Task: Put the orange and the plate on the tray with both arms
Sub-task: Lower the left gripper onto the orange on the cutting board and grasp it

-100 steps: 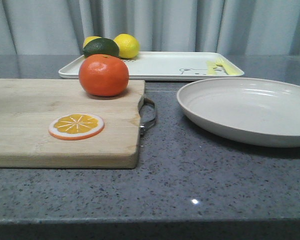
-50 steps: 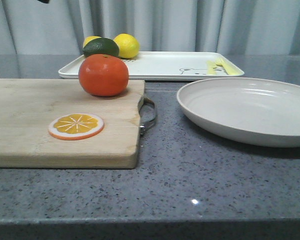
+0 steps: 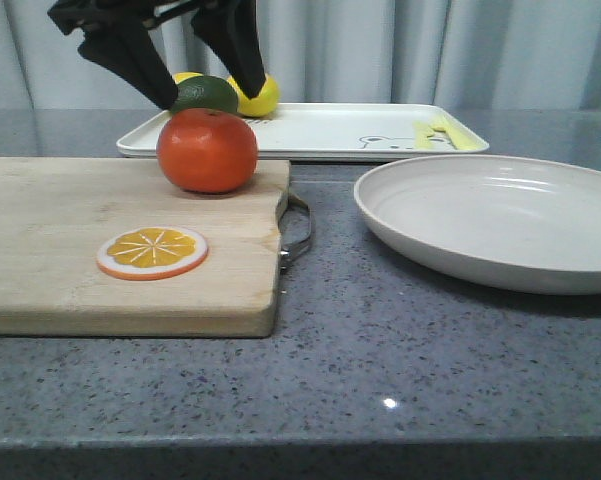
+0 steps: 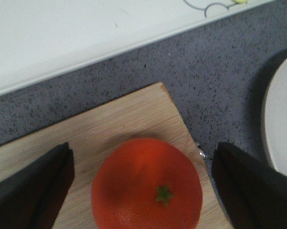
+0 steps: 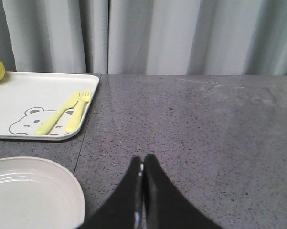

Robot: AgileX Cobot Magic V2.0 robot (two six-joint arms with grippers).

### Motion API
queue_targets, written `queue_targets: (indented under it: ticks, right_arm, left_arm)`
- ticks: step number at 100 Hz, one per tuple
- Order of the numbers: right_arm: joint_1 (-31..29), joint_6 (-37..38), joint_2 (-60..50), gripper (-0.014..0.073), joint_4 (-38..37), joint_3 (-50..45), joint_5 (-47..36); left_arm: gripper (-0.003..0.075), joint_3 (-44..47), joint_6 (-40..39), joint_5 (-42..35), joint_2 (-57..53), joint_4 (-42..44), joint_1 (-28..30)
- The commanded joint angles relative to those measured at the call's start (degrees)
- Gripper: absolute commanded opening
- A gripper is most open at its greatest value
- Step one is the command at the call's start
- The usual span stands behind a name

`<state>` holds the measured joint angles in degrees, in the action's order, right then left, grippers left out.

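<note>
The orange [image 3: 208,150] sits on the far right corner of the wooden cutting board [image 3: 60,240]. My left gripper [image 3: 208,98] is open just above it, one finger on each side; in the left wrist view the orange [image 4: 147,186] lies between the wide-apart fingers [image 4: 33,191]. The off-white plate [image 3: 495,220] rests on the counter at the right. The white tray [image 3: 310,130] stands behind, with a bear drawing. My right gripper [image 5: 143,164] is shut and empty above bare counter, the plate [image 5: 31,193] beside it. It is out of the front view.
An orange slice disc [image 3: 152,251] lies on the board. Two lemons [image 3: 252,92] and a green fruit [image 3: 202,95] sit at the tray's left end. A yellow fork and spoon [image 5: 67,112] lie at its right end. Grey curtains hang behind.
My left gripper has come down into the front view from above and now hangs open over the orange. The orange, plate and tray have not moved.
</note>
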<state>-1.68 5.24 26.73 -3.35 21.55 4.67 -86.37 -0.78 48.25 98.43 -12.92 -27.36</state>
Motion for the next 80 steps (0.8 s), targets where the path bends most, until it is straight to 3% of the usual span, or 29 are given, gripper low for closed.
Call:
queue_targets:
  ticks: [1,65,80]
  right_arm:
    - [0.09,0.13,0.68,-0.0057,-0.04,1.90,-3.95]
    - [0.09,0.13,0.68,-0.0057,-0.04,1.90,-2.61]
    - [0.09,0.13,0.68,-0.0057,-0.04,1.90,-2.61]
  left_arm:
    - [0.0568,-2.74,-0.59,0.57,-0.65,-1.54,-0.44]
    - [0.0564,-2.74,1.20,4.61,2.62,-5.73,-0.44]
    - [0.0464,-2.74,1.20,5.38,2.62,-5.96,-0.44]
